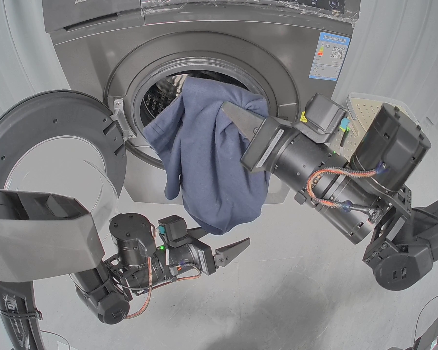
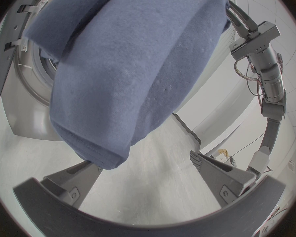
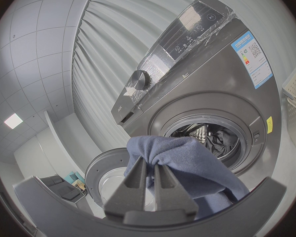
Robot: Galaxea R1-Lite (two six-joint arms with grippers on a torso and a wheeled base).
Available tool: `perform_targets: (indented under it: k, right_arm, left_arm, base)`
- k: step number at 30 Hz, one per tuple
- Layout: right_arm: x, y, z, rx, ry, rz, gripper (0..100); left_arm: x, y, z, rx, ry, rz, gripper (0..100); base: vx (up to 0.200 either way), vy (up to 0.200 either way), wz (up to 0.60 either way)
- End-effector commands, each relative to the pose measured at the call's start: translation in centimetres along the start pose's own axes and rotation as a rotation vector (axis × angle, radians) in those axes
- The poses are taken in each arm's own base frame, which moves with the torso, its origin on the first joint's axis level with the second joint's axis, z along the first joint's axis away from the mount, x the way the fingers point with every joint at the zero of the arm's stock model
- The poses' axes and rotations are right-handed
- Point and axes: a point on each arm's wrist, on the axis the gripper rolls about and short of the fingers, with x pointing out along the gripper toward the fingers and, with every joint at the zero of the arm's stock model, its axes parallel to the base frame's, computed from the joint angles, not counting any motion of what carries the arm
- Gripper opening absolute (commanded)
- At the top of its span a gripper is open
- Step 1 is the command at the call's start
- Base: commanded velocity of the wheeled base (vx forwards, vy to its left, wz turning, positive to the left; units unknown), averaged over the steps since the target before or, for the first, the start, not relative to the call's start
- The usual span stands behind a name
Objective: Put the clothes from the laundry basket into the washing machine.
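Two grippers in play: nearest, the left gripper (image 2: 144, 163) hangs spread wide, holding nothing, beneath the blue garment (image 1: 204, 171). The right gripper (image 3: 150, 168) pinches it tight at the washing machine (image 1: 107, 49) mouth. Best to push deep, clearing that dangling hem.

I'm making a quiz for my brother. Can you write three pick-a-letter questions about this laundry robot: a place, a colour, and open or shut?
1. Where is the laundry basket? A on top of the washing machine; B beside it, on the robot's right; C on the floor.
2. What colour is the shirt in the right end effector? A red; B blue; C yellow.
3. How is the machine's door? A shut; B taken off; C swung open.
Answers: 1 B, it stands past the machine's right side. 2 B, the hanging cloth is dark blue. 3 C, it hangs wide aside.
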Motion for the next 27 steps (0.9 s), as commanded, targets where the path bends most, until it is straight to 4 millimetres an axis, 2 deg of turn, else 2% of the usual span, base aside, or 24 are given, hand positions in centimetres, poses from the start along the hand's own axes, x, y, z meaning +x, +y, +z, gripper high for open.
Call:
perform_targets:
  k: [1,6,7,11,15,19,23,27]
  right_arm:
    - [0.0,0.0,-0.1,0.002,0.002,0.0,0]
    - [-0.1,0.0,-0.1,0.002,0.004,-0.001,0]
    - [-0.1,0.0,-0.2,0.001,0.006,-0.002,0]
    - [-0.1,-0.1,-0.2,0.001,0.008,-0.002,0]
    - [-0.4,-0.5,-0.7,-0.003,0.029,-0.016,0]
    - [-0.5,-0.8,-1.0,-0.006,0.04,-0.025,0]
    - [-1.0,-1.3,-1.5,-0.013,0.068,-0.04,0]
    - [-1.8,-1.5,-2.4,-0.015,0.113,-0.043,0]
  left_arm:
    - [0.5,0.4,0.0,0.002,-0.011,0.004,100]
    - [0.8,0.3,0.3,0.006,-0.034,0.028,100]
    - [0.8,0.3,0.3,0.006,-0.034,0.028,0]
    - [0.9,0.3,0.6,0.012,-0.054,0.041,0]
    - [-0.1,-0.4,2.0,0.021,-0.088,0.039,0]
    - [-2.1,-1.8,3.4,0.03,-0.114,0.021,0]
    - [-5.1,-4.2,4.7,0.039,-0.136,-0.018,0]
    - [-7.6,-6.1,4.6,0.04,-0.125,-0.059,0]
  base:
    - [0.0,0.0,0.0]
    - [0.0,0.0,0.0]
    - [0.0,0.0,0.0]
    - [0.0,0.0,0.0]
    - [0.0,0.0,0.0]
    - [0.0,0.0,0.0]
    - [0.0,0.0,0.0]
    - [0.0,0.0,0.0]
